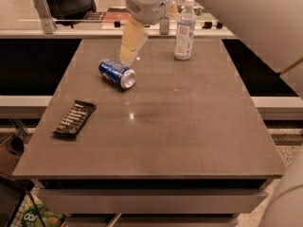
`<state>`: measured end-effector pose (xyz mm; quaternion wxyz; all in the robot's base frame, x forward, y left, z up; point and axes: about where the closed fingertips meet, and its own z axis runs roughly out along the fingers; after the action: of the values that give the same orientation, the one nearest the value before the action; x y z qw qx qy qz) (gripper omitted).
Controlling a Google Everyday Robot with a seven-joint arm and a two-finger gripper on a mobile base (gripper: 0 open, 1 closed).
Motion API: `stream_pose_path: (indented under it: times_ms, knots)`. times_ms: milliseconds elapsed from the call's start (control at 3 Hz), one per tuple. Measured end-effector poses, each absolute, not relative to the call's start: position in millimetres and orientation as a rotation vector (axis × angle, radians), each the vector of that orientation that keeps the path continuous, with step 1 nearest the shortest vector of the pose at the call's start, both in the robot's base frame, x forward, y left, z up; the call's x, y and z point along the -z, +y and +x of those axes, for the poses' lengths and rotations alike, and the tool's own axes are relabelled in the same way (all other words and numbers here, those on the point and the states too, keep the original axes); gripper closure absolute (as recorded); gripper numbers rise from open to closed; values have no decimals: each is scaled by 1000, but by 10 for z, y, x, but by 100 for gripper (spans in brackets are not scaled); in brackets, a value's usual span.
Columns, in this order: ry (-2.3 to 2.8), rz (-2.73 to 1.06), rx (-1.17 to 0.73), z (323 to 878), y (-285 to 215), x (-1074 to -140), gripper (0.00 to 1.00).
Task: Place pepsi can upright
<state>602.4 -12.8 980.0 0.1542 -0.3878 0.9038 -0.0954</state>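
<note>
The pepsi can (117, 73) is a blue can with a silver end. It lies on its side on the brown table (189, 126), at the back left, with one end facing front right. My gripper (129, 56) hangs from the white arm at the top of the view. Its pale tip is just above and behind the can, slightly to the can's right. It holds nothing that I can see.
A clear plastic bottle with a white cap (184, 30) stands upright at the back of the table, right of the gripper. A dark snack bar (74, 118) lies near the left edge. A counter with clutter runs behind the table.
</note>
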Motion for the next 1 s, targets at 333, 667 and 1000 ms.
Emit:
stream_pose_path:
  times_ms: [333,667,1000]
  knots:
    - [2561,-1141,238,6126,-46,-9821,0]
    - [2562,-1212,161,6251,175,-9716,0]
    - [2572,-1288,83,6370,500,-9524,0]
